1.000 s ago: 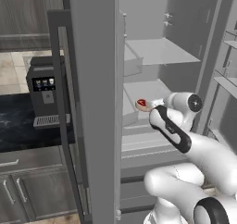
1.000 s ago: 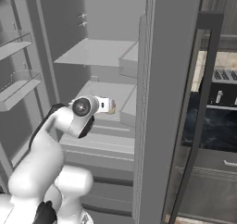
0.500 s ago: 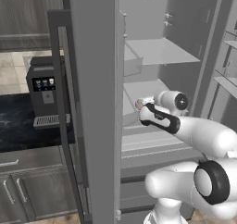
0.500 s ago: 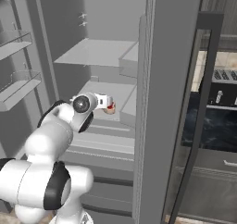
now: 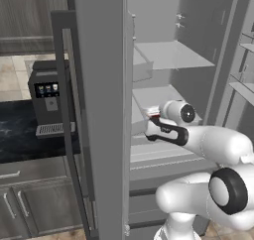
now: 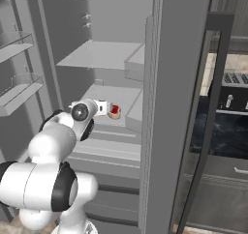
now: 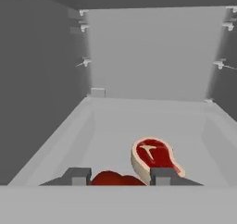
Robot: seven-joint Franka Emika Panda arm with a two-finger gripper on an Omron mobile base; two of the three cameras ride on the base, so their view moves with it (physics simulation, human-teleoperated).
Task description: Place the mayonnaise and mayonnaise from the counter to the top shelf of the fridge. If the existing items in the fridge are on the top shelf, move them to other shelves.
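Steak (image 7: 156, 156) lies on pale fridge shelf (image 7: 111, 126); red vegetable (image 7: 113, 178) sits between spread fingers of gripper (image 7: 119, 177), half hidden by them, contact unclear.

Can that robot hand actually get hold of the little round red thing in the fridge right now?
Probably yes. In the hand view the red vegetable lies between the fingertips of the open gripper, nothing blocking. The steak sits close beside the right finger and might get nudged.

Left of the open door, a dark coffee machine (image 5: 48, 102) stands against a beige tiled wall (image 5: 14, 78), dark wood-grain cupboards (image 5: 32, 16) above and grey-brown cabinets (image 5: 34, 199) below.
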